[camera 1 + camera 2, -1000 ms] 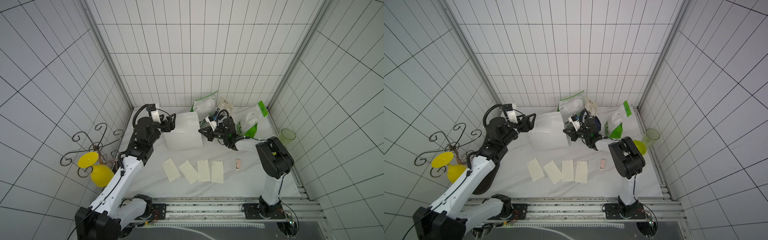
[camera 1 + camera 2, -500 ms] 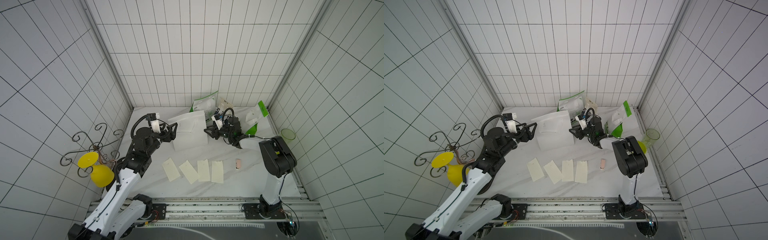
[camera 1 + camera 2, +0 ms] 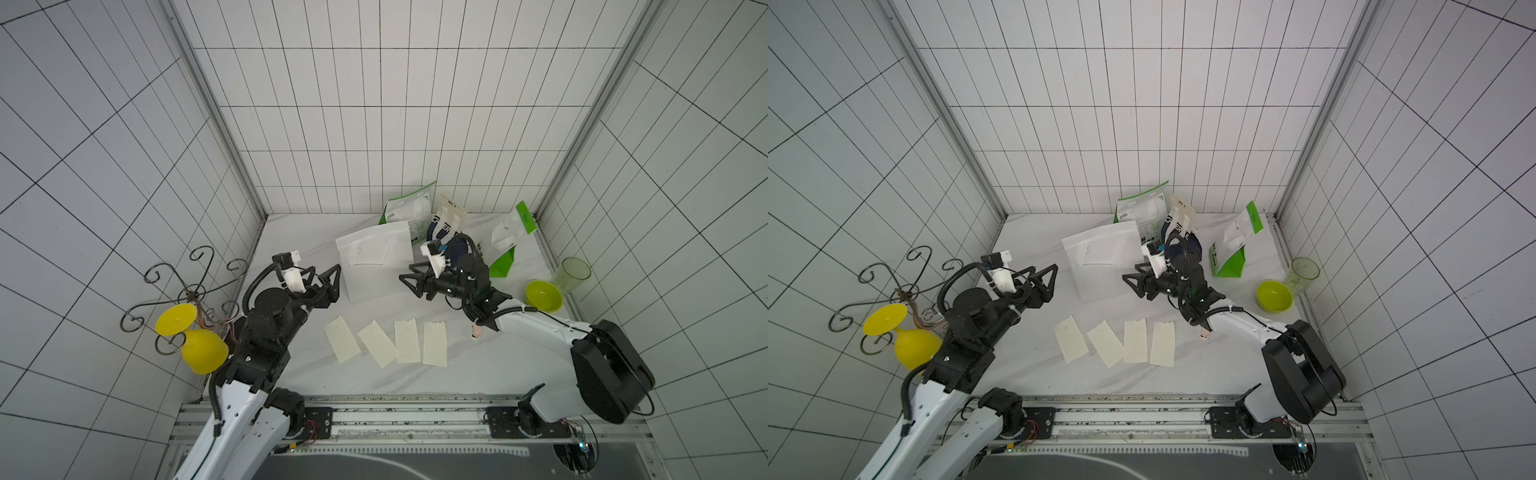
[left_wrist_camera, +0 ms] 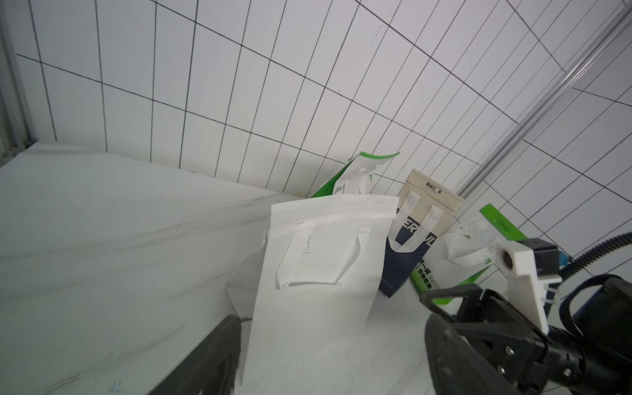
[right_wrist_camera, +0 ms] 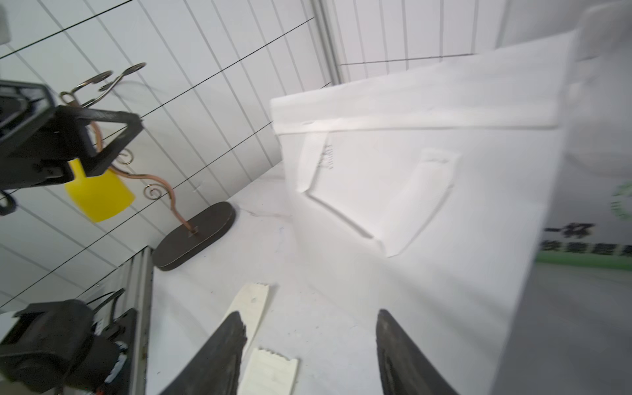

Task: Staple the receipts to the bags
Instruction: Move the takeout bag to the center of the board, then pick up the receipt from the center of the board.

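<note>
The plain white bag (image 3: 374,262) (image 3: 1100,262) stands upright at the middle back of the table, handle up (image 4: 318,273) (image 5: 427,171). My left gripper (image 3: 334,284) (image 3: 1051,283) (image 4: 331,318) is open just left of it, holding nothing. My right gripper (image 3: 409,286) (image 3: 1131,286) (image 5: 307,314) is open at the bag's near right corner, also holding nothing. Several cream receipts (image 3: 377,343) (image 3: 1136,340) (image 5: 253,304) lie in a row nearer the front. A green-and-white bag (image 3: 409,212) leans on the back wall, a navy bag (image 3: 446,224) (image 4: 403,263) beside it, and another green-and-white bag (image 3: 511,245) to the right.
A small pinkish object (image 3: 477,331) lies under my right forearm. A green bowl (image 3: 542,296) and a translucent green cup (image 3: 573,274) stand at the right edge. A metal scroll stand (image 3: 187,291) with yellow cups (image 3: 203,351) fills the left edge.
My right gripper has gone from shut to open and drawn back toward the front. My left gripper has also pulled back toward the front. The white bag now stands upright.
</note>
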Motion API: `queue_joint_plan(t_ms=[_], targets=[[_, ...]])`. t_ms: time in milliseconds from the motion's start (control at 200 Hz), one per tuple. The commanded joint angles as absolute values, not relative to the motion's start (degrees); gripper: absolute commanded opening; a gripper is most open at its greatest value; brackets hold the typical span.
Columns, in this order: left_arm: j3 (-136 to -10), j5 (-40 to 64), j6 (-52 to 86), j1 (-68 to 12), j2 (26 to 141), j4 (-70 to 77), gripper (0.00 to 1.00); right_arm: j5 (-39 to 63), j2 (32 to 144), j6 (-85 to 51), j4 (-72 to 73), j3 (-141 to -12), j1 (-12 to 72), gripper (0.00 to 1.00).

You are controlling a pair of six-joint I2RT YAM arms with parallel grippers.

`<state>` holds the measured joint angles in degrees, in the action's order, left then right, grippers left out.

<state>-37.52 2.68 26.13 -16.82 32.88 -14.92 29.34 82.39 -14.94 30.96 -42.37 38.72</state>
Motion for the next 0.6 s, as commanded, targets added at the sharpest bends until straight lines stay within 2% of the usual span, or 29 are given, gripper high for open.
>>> queue_joint_plan(t_ms=[0, 260, 420, 595], targets=[[-36.83, 1.22, 27.40, -16.87, 31.32, -18.44, 0.83, 26.12, 84.39, -18.32, 29.26, -38.14, 44.81, 0.62], [-38.72, 0.17, 27.30, -17.05, 28.85, -24.00, 0.81, 24.07, 104.49, -20.26, 30.75, -52.05, 55.60, 0.61], [-38.50, 1.18, 27.05, -17.24, 27.65, -25.56, 0.80, 20.31, 113.82, -18.74, 28.08, -62.25, 57.84, 0.61], [-38.82, 1.45, 26.50, -18.14, 27.71, -25.79, 0.80, 15.21, 118.65, -16.87, 24.48, -69.44, 58.50, 0.58]])
